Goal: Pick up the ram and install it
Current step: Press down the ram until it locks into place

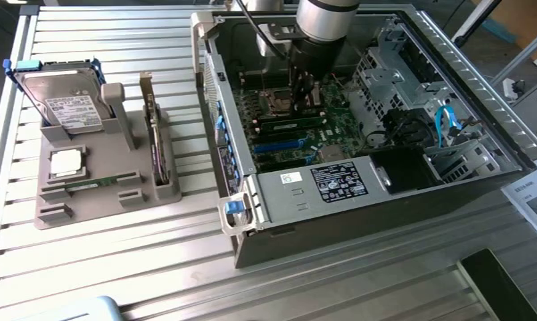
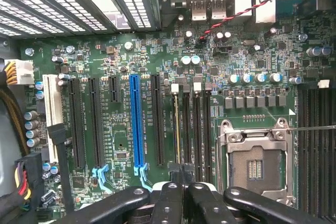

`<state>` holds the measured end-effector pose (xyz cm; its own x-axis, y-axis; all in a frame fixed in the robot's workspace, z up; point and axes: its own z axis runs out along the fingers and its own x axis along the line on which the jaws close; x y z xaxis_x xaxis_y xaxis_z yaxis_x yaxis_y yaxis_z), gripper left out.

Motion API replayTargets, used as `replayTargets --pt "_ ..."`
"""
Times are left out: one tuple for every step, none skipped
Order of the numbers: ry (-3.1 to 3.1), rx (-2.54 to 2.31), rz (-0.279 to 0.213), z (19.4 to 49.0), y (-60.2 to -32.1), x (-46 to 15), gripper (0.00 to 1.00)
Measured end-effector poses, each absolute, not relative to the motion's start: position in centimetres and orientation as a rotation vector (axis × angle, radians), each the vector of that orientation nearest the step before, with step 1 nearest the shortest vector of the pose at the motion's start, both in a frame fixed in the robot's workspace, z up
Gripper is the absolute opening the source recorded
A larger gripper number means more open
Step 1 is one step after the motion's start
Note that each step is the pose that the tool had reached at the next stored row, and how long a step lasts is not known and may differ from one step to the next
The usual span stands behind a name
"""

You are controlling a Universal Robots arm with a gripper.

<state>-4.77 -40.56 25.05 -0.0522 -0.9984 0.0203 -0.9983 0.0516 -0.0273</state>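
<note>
My gripper (image 1: 302, 93) reaches down into the open computer case (image 1: 482, 120), just above the motherboard (image 2: 121, 51). Its two black fingers (image 2: 169, 203) are pressed together, shut, with nothing visible between them. They sit over the near end of the row of memory slots (image 2: 197, 129). One slot of that row holds a thin yellow-green edge (image 2: 176, 129), which looks like the ram seen edge-on, standing in its slot. The empty processor socket (image 2: 255, 163) lies beside the slots.
On the exterior view's left, a grey holder (image 1: 89, 194) carries a hard drive (image 1: 67, 103), a processor chip (image 1: 65, 162), a second green stick (image 1: 99, 182) lying flat and an upright card (image 1: 152, 127). Blue and black expansion slots (image 2: 136, 124), cables (image 2: 18, 114) and the case walls hem the gripper in.
</note>
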Motion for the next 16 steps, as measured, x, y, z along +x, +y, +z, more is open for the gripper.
replayTargets --pt "2.275 -2.16 -0.053 25.1 -40.6 -4.8 0.11" --pt "2.275 -2.16 -0.053 25.1 -40.6 -4.8 0.11" --pt "2.275 -2.16 -0.053 25.1 -40.6 -5.0 0.11" --pt "2.275 -2.16 -0.053 25.1 -40.6 -5.2 0.11" --pt "2.275 -2.16 -0.054 25.1 -40.6 -5.4 0.11" --pt "2.275 -2.16 -0.054 25.1 -40.6 -5.6 0.11" --pt "2.275 -2.159 -0.054 25.1 -40.6 -5.9 0.11" --pt "2.274 -2.159 -0.055 25.1 -40.6 -6.1 0.11" --pt "2.274 -2.159 -0.055 25.1 -40.6 -6.4 0.11" --pt "2.274 -2.159 -0.055 25.1 -40.6 -6.6 0.11" --pt "2.274 -2.159 -0.056 25.1 -40.6 -6.9 0.11" --pt "2.274 -2.159 -0.056 25.1 -40.6 -7.1 0.11" --pt "2.274 -2.158 -0.056 25.1 -40.6 -7.3 0.11" --pt "2.274 -2.158 -0.056 25.1 -40.6 -7.4 0.11" --pt "2.274 -2.158 -0.056 25.0 -40.6 -7.8 0.11" --pt "2.273 -2.158 -0.057 25.0 -40.6 -8.1 0.11"
